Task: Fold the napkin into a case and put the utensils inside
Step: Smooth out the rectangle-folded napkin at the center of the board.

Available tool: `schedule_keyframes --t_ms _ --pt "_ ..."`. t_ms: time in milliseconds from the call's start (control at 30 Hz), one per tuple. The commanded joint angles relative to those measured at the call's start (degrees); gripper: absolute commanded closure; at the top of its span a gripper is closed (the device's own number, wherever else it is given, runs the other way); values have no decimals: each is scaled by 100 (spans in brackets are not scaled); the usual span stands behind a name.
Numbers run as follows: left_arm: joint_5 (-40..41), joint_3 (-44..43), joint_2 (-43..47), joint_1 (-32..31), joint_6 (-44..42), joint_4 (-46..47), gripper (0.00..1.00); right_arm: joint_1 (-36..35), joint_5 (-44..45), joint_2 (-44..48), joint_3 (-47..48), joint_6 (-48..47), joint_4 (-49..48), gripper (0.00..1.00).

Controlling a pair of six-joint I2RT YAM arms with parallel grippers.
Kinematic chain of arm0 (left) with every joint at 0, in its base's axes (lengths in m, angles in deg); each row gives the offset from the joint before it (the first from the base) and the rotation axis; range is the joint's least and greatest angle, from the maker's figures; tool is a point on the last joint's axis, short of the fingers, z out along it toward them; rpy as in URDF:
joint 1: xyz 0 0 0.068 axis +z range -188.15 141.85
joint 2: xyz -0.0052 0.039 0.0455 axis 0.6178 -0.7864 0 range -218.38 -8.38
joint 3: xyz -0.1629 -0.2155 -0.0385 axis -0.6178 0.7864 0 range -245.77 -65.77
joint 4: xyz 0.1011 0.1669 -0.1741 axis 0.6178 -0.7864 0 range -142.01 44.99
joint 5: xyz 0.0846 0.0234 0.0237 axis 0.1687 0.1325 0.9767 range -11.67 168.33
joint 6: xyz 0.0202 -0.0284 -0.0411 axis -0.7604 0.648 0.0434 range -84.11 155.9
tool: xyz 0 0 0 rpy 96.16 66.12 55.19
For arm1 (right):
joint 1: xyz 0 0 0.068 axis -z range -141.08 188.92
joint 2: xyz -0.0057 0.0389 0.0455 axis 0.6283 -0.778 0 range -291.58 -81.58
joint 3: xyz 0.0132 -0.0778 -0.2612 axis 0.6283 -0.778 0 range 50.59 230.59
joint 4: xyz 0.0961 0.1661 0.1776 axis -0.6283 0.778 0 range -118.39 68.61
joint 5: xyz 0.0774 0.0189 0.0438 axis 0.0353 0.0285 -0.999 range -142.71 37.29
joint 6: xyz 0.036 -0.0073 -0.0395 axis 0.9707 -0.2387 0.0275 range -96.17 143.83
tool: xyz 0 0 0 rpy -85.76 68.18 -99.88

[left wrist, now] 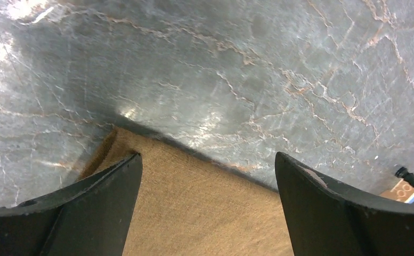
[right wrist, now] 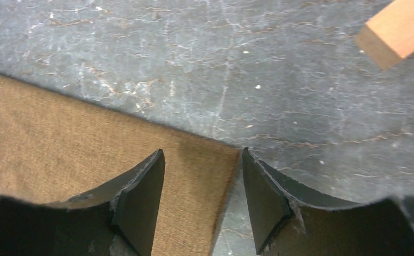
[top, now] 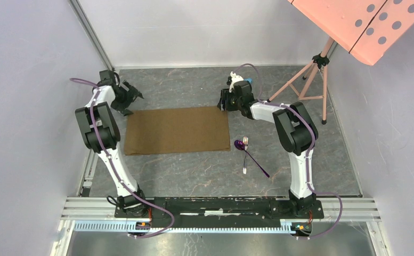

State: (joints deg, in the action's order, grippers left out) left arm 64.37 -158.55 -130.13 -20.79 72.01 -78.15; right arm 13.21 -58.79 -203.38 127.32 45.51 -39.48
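The brown napkin [top: 177,130] lies flat on the grey table as a wide rectangle. My left gripper [top: 130,103] is open over its far left corner [left wrist: 194,202], jaws wide apart, holding nothing. My right gripper [top: 224,102] is open over its far right corner [right wrist: 199,176], one finger above the cloth, the other above bare table. The purple spoon [top: 250,154] and the silver fork [top: 245,154] lie crossed on the table just right of the napkin's near right corner.
A pink perforated board [top: 362,24] on a tripod [top: 308,80] stands at the back right; a wooden block [right wrist: 399,32] shows in the right wrist view. Walls close in on the left and right. The metal rail [top: 220,205] runs along the near edge.
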Motion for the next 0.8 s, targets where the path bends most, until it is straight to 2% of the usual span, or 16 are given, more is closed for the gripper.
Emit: schedule_keyframes --t_ms 0,100,167,300,533,767 --pt "618 -383 595 -273 -486 -463 0 -47 -6 394 306 -158 430 38" --pt "1229 161 1527 -439 -536 -712 0 -326 -98 972 139 -62 547 34" --pt "1272 1015 2185 -436 -557 -688 0 -611 -391 1329 -260 85 517 32" --pt "585 2324 2932 -193 -662 -621 0 -1011 -1178 1966 -1586 469 -388 28" --pt "337 3229 3120 25 -781 -517 0 -1186 -1795 2430 -2908 613 -1205 27" --pt "209 3481 2727 346 -896 -223 0 -1173 -1616 2439 -3274 405 -1152 27"
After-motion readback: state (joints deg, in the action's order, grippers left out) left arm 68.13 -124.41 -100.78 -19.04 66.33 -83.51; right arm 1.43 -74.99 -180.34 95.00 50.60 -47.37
